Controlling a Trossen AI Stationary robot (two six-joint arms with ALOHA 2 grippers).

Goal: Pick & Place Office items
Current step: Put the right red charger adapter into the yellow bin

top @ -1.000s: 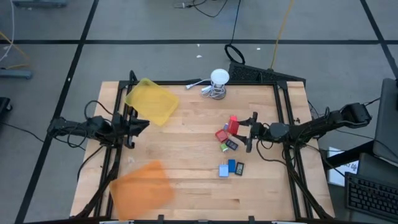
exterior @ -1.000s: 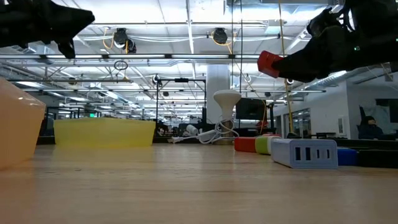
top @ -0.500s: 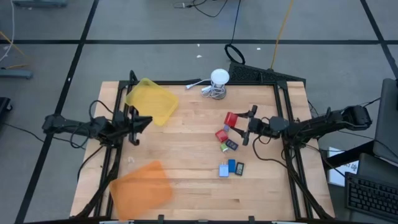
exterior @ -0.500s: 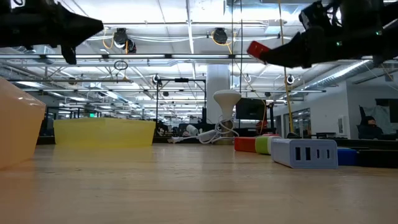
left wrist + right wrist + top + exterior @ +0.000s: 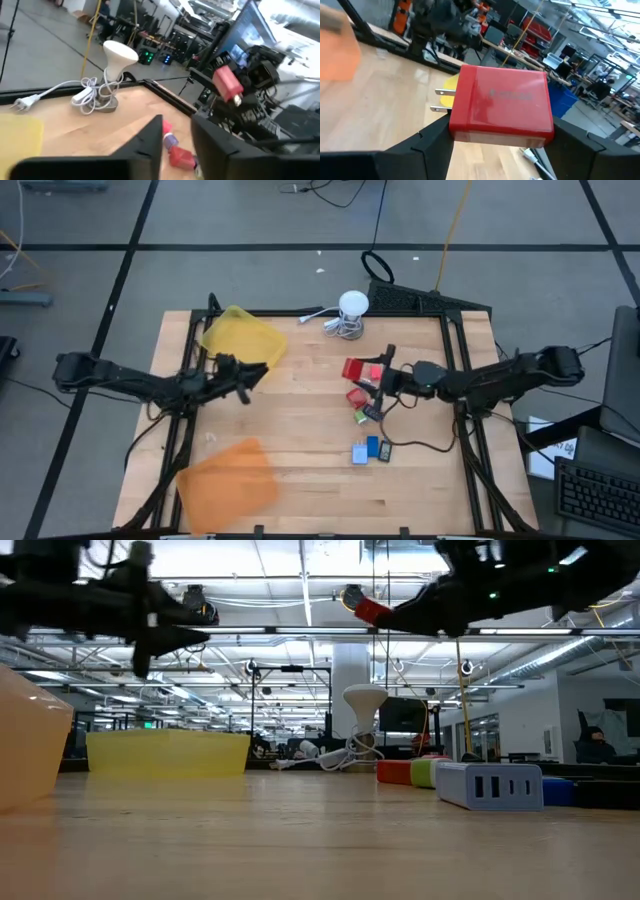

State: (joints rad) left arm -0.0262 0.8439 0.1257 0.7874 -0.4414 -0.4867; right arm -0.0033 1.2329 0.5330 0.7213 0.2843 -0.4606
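Nearest the front edge of the worktop (image 5: 300, 480), the orange tray (image 5: 228, 485) lies at the left corner, and three small office items, blue and dark (image 5: 371, 450), sit right of centre. A little farther in, a second cluster (image 5: 362, 406) of red, green and dark pieces rests just beneath the right arm.

The right claw (image 5: 372, 372) is clenched on a red plug adapter (image 5: 355, 368), its two metal prongs visible in the right wrist view (image 5: 501, 107). Over the last second it has carried the adapter leftward from above the cluster toward the worktop's middle, and the low view shows it held high (image 5: 372, 610), well clear of the surface. That suggests the pick is done and the carry to a tray is under way.

The left claw (image 5: 252, 372), fingers apart and holding nothing, has reached rightward from the left rail and now hovers just near of the yellow tray (image 5: 242, 340). It lies on the line between adapter and tray, and is opening to take the adapter from the right claw.

At the far edge, the white round lamp (image 5: 352, 305) with its coiled cable stands well apart.
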